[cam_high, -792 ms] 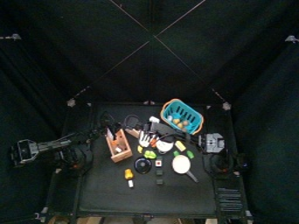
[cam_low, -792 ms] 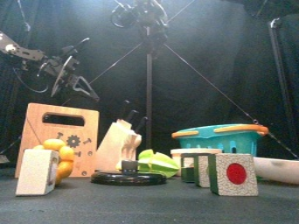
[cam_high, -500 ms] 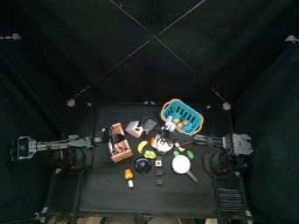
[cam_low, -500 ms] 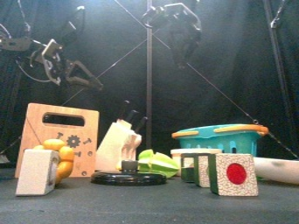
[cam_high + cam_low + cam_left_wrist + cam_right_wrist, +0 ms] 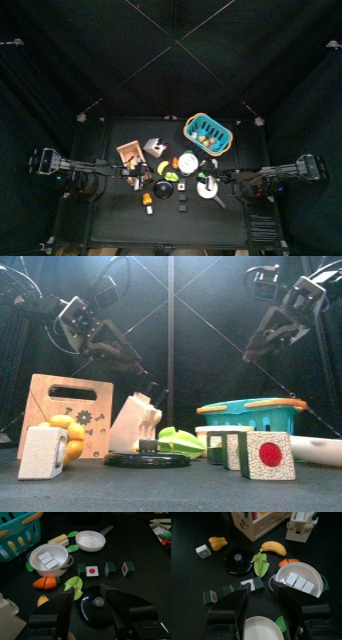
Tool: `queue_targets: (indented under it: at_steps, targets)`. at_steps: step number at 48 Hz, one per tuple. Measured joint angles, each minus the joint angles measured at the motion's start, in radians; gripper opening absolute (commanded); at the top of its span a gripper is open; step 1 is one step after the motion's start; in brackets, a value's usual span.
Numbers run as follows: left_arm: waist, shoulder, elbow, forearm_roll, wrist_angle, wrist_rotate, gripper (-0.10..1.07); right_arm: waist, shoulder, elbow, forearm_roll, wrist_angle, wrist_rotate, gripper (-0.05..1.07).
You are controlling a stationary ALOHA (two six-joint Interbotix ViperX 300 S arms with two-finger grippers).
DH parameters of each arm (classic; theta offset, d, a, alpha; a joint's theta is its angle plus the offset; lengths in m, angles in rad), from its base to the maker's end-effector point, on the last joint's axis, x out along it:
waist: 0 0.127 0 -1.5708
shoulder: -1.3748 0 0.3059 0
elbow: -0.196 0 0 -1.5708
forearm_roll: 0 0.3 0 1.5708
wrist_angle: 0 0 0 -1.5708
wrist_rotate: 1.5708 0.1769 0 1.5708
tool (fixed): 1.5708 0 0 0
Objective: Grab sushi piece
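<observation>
Sushi pieces sit in a short row of four near the middle of the black table — small green-edged blocks with white faces, two showing a red centre in the left wrist view. From the front, one such block stands upright at the table's near edge, its red dot facing the camera, with more just beside it.

Both arms hang above the table, touching nothing. The left gripper has its jaws spread wide and holds nothing; below and between them lies a round black lid with a knob. The right gripper is likewise parted and empty, hovering over a white bowl and the sushi row.

Around the sushi: a second white bowl holding pale blocks, with an orange piece and green leaves just beside it. A teal basket stands toward the back right. A wooden toolbox stands upright at the front left with yellow fruit in front of it, and a pale knife block sits beside it. Bananas lie near the lid; what the small block next to the other yellow piece is, I cannot tell.
</observation>
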Motion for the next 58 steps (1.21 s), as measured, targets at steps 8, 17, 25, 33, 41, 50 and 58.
queue_targets:
  at_steps: [8, 17, 25, 33, 41, 50, 58]
  targets:
    - [-0.015, 0.172, -0.133, -0.035, 0.012, 0.003, 0.83, -0.094, -0.064, 0.043, -0.072, -0.087, -0.009, 0.78]
    - [-0.014, 0.308, -0.268, -0.031, 0.11, 0.0, 0.84, -0.14, -0.067, 0.072, -0.08, -0.1, -0.005, 0.78]
    - [0.018, 0.4, -0.365, -0.071, 0.199, -0.003, 0.85, -0.14, -0.064, 0.075, -0.075, -0.1, -0.003, 0.78]
    - [0.034, 0.442, -0.391, -0.078, 0.204, -0.002, 0.84, -0.141, -0.061, 0.083, -0.074, -0.1, -0.005, 0.78]
    - [0.034, 0.456, -0.402, -0.078, 0.206, -0.003, 0.82, -0.143, -0.063, 0.083, -0.074, -0.1, -0.003, 0.78]
    - [0.034, 0.466, -0.408, -0.08, 0.207, 0.0, 0.64, -0.161, -0.063, 0.086, -0.066, -0.1, -0.003, 0.78]
    - [0.034, 0.465, -0.408, -0.08, 0.212, 0.002, 0.56, -0.166, -0.063, 0.086, -0.063, -0.1, -0.003, 0.78]
